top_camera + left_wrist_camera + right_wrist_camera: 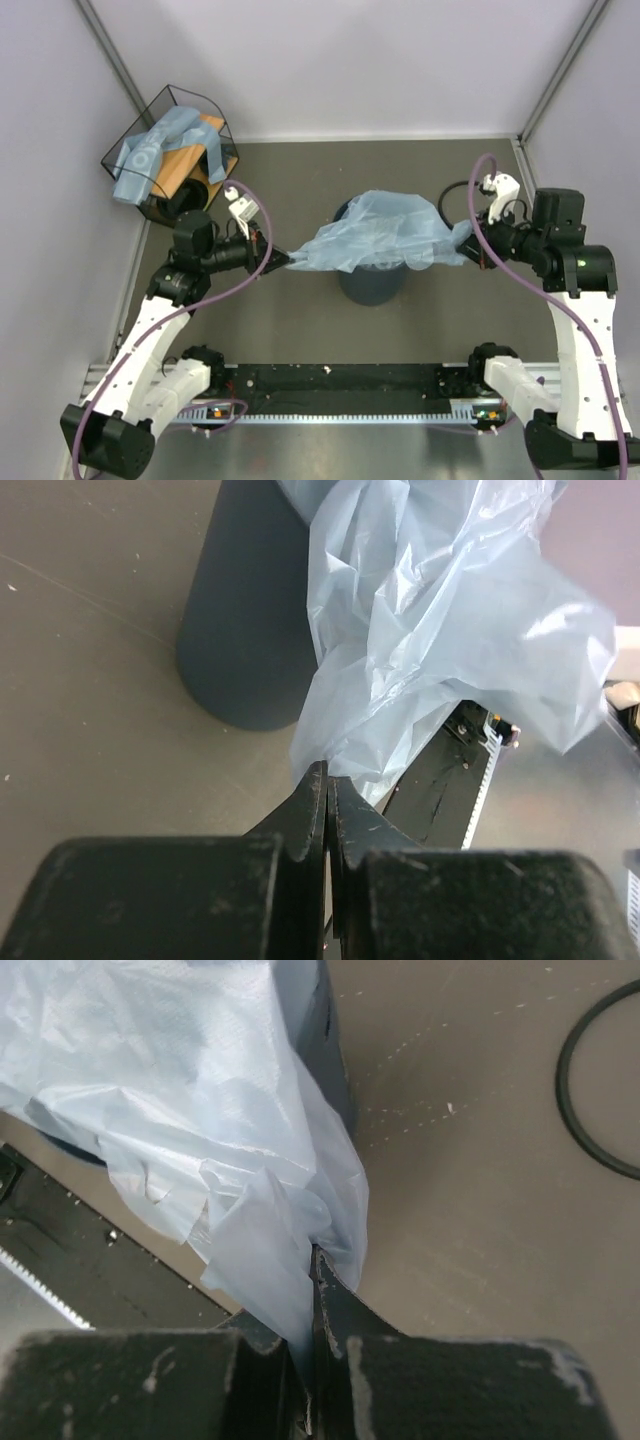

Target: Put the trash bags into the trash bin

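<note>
Fingers of our left gripper are clamped together on one edge of the trash bag; the right gripper pinches the opposite edge. We see the film spread between them, draped over the mouth of the upright trash bin in the middle of the table.

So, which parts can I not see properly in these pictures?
Mouth of the trash bin: top view, covered by the spread trash bag.
Part of the black ring: right wrist view, cut off by the right edge.
Bag edge inside the left claw and right claw: wrist views, hidden between the shut fingers.
Number of folded bags in the wire basket: top view, they overlap.
</note>
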Robot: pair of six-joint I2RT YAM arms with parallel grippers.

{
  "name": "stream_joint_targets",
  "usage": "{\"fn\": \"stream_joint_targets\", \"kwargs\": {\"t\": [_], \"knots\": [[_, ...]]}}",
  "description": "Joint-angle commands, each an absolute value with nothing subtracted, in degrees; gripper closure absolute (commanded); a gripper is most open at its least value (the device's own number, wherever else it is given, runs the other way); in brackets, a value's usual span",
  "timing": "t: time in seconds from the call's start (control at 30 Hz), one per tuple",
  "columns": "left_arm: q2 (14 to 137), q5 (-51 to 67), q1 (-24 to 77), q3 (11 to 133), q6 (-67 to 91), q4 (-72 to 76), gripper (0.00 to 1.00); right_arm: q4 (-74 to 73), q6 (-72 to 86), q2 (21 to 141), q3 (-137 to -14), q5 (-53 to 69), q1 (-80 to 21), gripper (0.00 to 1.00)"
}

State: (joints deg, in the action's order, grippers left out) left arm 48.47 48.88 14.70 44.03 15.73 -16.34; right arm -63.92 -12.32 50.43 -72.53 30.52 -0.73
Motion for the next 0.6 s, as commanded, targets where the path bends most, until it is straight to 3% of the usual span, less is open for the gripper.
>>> {"fn": "stream_joint_targets", "kwargs": {"t": [0.0, 0.07, 0.13, 0.17, 0.2, 0.27, 0.3, 0.47, 0.57], "knots": [[48.77, 53.25, 14.50, 42.89, 11.43, -17.14, 1.00, -68.03, -17.32, 50.45, -73.48, 40.24, 1.32, 1.00], [49.83, 55.37, 14.68, 43.94, 10.81, -17.93, 0.95, -67.76, -16.70, 51.41, -74.09, 43.76, 1.32, 1.00], [50.27, 57.03, 14.68, 46.39, 9.59, -18.19, 0.77, -67.94, -16.09, 52.38, -75.14, 46.48, 1.41, 1.00], [50.10, 58.52, 14.68, 47.80, 7.14, -18.80, 0.53, -67.85, -16.00, 52.64, -76.28, 47.19, 1.41, 1.00], [49.23, 59.06, 14.68, 49.38, 5.21, -19.68, 0.46, -67.85, -15.82, 52.65, -76.81, 48.42, 1.41, 1.00], [48.26, 59.76, 14.68, 55.35, -2.93, -25.20, 0.21, -68.11, -15.91, 52.12, -78.30, 49.30, 1.32, 0.97], [47.56, 59.94, 14.68, 57.37, -5.16, -27.14, 0.15, -68.12, -15.82, 51.86, -78.57, 49.48, 1.41, 0.95], [48.25, 61.53, 15.64, 68.02, -11.95, -34.01, 0.07, -68.55, -15.20, 50.54, -79.89, 50.89, 1.41, 0.92], [50.44, 53.28, 24.04, 69.08, -12.73, -30.69, 0.03, -68.47, -15.38, 50.19, -80.16, 51.85, 1.32, 0.93]]}}
